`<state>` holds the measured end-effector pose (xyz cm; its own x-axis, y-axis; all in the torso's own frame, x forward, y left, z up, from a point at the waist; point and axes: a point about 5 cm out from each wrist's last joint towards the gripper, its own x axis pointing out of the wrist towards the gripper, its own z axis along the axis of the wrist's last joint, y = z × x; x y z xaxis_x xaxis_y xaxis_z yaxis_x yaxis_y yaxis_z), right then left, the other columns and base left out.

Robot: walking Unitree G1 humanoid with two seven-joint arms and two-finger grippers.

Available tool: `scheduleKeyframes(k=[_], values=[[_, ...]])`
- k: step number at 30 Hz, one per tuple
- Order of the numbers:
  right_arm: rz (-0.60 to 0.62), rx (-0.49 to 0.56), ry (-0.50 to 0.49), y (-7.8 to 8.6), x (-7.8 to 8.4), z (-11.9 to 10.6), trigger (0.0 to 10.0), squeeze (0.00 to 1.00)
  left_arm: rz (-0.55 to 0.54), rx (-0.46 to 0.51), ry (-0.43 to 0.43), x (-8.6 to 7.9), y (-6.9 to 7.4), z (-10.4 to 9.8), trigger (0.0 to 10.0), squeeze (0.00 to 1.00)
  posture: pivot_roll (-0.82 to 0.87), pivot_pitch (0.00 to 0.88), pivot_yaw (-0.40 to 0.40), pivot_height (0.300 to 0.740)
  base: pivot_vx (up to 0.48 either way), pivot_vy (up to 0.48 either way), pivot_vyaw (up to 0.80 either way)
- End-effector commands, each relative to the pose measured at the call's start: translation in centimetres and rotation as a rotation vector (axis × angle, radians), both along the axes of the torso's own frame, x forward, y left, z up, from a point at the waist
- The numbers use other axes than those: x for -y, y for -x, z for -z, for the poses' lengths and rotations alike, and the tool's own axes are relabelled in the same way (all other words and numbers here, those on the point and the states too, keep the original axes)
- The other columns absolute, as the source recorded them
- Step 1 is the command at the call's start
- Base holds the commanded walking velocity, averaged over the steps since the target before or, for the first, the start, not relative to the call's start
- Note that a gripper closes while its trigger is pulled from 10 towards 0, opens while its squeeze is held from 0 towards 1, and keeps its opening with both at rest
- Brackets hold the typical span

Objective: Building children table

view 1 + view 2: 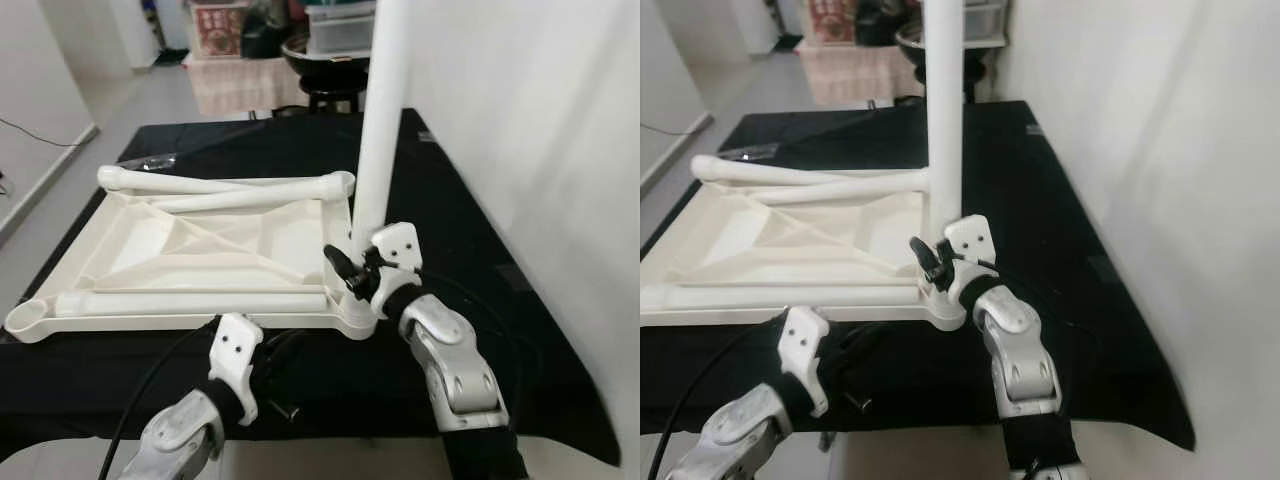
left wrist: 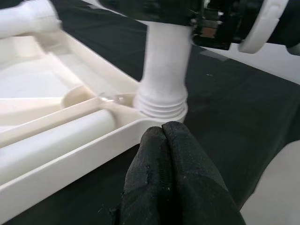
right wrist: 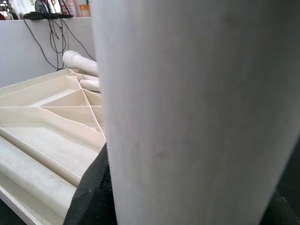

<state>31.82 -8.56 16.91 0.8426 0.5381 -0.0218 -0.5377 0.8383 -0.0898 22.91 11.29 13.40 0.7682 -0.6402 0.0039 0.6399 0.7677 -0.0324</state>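
Left gripper (image 2: 164,136) nearest, fingers pressed together, holding nothing, low at table's near edge just short of corner socket (image 2: 161,105). Right gripper (image 1: 362,270) clamped round upright table leg (image 1: 380,120) near its base, leg standing in that near right corner socket. Upturned cream tabletop (image 1: 150,255) flat on black cloth-covered table (image 1: 480,260), ribs up. Three loose legs (image 1: 225,185) lie on it: one along near rim, two across far edge. Beyond, black stool (image 1: 330,80), clutter.
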Motion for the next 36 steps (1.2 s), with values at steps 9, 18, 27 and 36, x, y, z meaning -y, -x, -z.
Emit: scheduleKeyframes(k=[9, 18, 27, 36], values=[[-0.237, -0.097, -0.092, -0.9, -1.3, -0.1, 10.0, 0.79, -0.010, -0.002, -0.010, 0.0, -0.2, 0.4, 10.0, 0.00, 0.04, 0.068, -0.009, 0.740, 0.000, 0.000, 0.00], [-0.642, -0.059, 0.020, -3.1, 1.1, -2.2, 10.0, 0.00, -0.017, 0.032, -0.039, 0.2, -0.1, 0.3, 10.0, 0.00, 0.07, 0.068, -0.016, 0.740, 0.000, 0.000, 0.00], [-0.627, -0.097, 0.036, -5.7, 2.6, -3.4, 1.8, 0.00, -0.008, 0.075, -0.053, 0.6, 1.4, -0.2, 10.0, 0.00, 0.09, 0.080, -0.010, 0.740, 0.000, 0.000, 0.00], [-0.665, -0.123, 0.047, -5.6, 4.0, -2.8, 0.0, 0.00, -0.038, 0.103, -0.051, 0.4, 1.7, -0.3, 10.0, 0.00, 0.07, 0.086, -0.013, 0.740, 0.000, 0.000, 0.00]])
